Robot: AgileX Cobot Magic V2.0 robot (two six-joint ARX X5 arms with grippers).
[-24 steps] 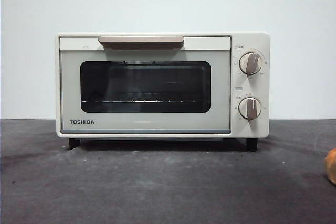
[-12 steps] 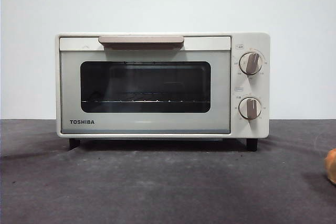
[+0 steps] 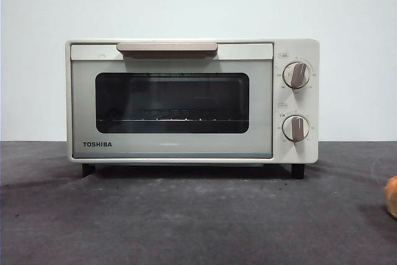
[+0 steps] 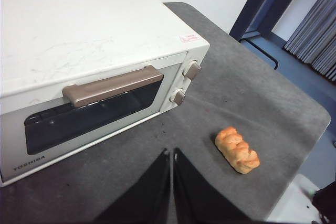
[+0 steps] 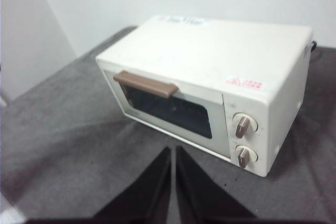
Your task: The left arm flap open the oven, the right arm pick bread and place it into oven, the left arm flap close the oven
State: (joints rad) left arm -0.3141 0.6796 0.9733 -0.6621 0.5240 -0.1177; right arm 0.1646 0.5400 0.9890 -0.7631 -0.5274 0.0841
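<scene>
The cream-white TOSHIBA oven [image 3: 192,100] stands on the dark table with its glass door closed and its tan handle [image 3: 166,48] at the top. The golden-orange bread [image 4: 237,149] lies on the table to the right of the oven, apart from it; in the front view only its edge [image 3: 392,195] shows. My left gripper [image 4: 171,151] hovers shut and empty above the table in front of the oven door [image 4: 89,111]. My right gripper [image 5: 173,149] is shut and empty, held high in front of the oven [image 5: 210,72]. Neither gripper shows in the front view.
The oven has two beige knobs [image 3: 296,74] on its right side. A white wall stands close behind it. The table's rounded edge [image 4: 315,114] lies to the right of the bread. Dark table surface [image 3: 186,215] stretches in front of the oven.
</scene>
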